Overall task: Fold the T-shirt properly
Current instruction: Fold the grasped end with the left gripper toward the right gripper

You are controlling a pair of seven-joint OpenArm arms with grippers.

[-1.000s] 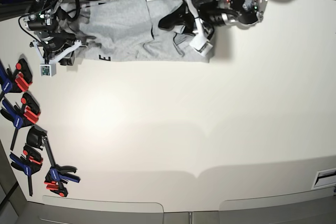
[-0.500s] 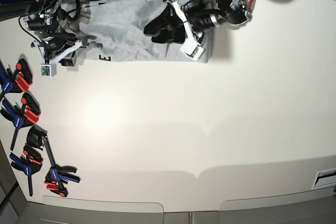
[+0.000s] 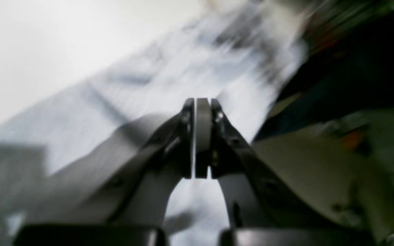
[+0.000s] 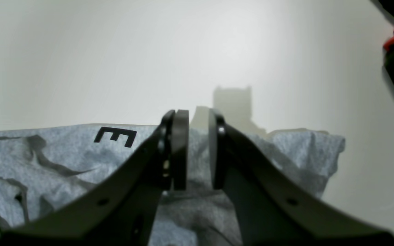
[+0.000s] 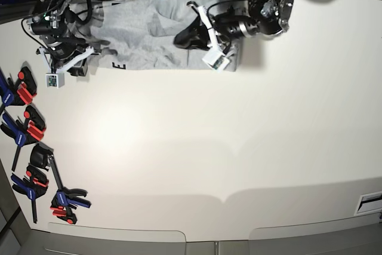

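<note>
T-shirt (image 5: 143, 34) bunched along the worktop's (image 5: 239, 147) far edge, wide bare surface in front, left pincer (image 3: 197, 136) clamped shut above the cloth, right pincer (image 4: 193, 150) parted slightly over the shirt's lettered near edge, gripping nothing visible.

A black letter "E" stands on the grey T-shirt (image 4: 63, 160).

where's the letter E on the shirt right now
In the base view, the black E sits on the T-shirt's near edge, just right of the right gripper.
</note>
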